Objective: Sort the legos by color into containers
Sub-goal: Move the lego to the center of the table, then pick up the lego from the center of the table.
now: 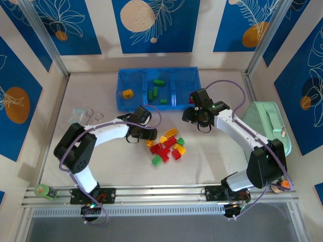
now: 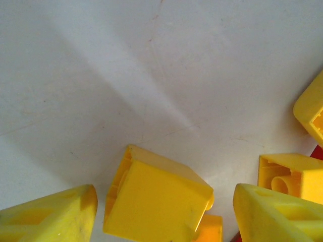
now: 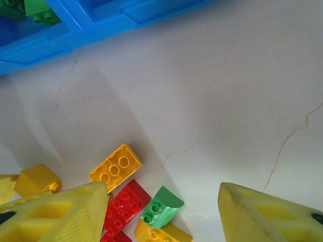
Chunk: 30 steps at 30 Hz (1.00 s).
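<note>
**Desk:** How far along are we?

**Me:** Early, I'd say. The tray (image 1: 184,83) at the far side has a few green bricks (image 1: 155,91) in its middle compartment and one orange-yellow brick (image 1: 127,93) in the left. The right compartment has a red brick, partly hidden behind my right pincer. Most bricks lie in a mixed pile (image 1: 169,146) on the surface (image 1: 121,171) between my two pincers, so most of the reds and yellows are left to do.

**Desk:** And the pincers?

**Me:** My left pincer (image 2: 165,189) is parted either side of a tilted yellow brick (image 2: 156,201) at the pile's left edge, with gaps on both sides and no grip. My right pincer (image 3: 161,187) gapes with nothing in it, just in front of the tray.

**Desk:** Anything you can't read?

**Me:** That yellow brick is cut off at the bottom of my left wrist view, and orange against yellow is hard to call
</note>
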Tool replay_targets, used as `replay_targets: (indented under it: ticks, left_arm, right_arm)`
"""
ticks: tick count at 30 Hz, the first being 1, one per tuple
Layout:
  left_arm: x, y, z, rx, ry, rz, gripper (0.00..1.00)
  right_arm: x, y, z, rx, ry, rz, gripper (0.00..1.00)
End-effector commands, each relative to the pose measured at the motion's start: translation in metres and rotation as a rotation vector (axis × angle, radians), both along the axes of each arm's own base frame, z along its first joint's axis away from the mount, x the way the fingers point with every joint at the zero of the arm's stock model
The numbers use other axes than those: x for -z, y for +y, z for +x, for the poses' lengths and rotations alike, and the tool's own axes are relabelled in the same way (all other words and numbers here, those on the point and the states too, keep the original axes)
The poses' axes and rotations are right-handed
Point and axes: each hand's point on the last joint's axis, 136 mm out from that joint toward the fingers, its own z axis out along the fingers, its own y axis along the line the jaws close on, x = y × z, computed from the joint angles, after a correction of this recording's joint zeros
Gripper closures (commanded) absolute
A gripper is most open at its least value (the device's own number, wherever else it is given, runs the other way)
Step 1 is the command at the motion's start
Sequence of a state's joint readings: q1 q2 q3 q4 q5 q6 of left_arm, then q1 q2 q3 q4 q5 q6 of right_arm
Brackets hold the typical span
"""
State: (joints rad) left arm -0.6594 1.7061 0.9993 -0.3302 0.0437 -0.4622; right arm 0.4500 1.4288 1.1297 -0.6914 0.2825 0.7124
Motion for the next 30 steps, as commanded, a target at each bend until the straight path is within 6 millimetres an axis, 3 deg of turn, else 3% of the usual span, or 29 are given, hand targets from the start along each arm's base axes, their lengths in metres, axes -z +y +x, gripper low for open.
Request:
replay_targets:
  ticks: [1,6,17,30]
  left_arm:
    - [-0.008,-0.001,-0.006,0.03,0.0,-0.004,0.28]
    - [-0.001,0.002,-0.009,0.037,0.019,0.021,0.29]
    - [0.004,0.007,-0.006,0.026,0.02,0.067,0.45]
    - [-0.04,0.021,0.027,-0.016,-0.101,0.091,0.53]
  right_arm:
    - [-0.004,-0.001,-0.005,0.012,-0.005,0.026,0.4]
    - [-0.001,-0.003,-0.009,0.017,-0.002,0.022,0.4]
    - [0.001,-0.007,-0.01,0.028,0.001,0.022,0.4]
    - [-0.003,-0.009,-0.013,0.027,-0.008,0.021,0.4]
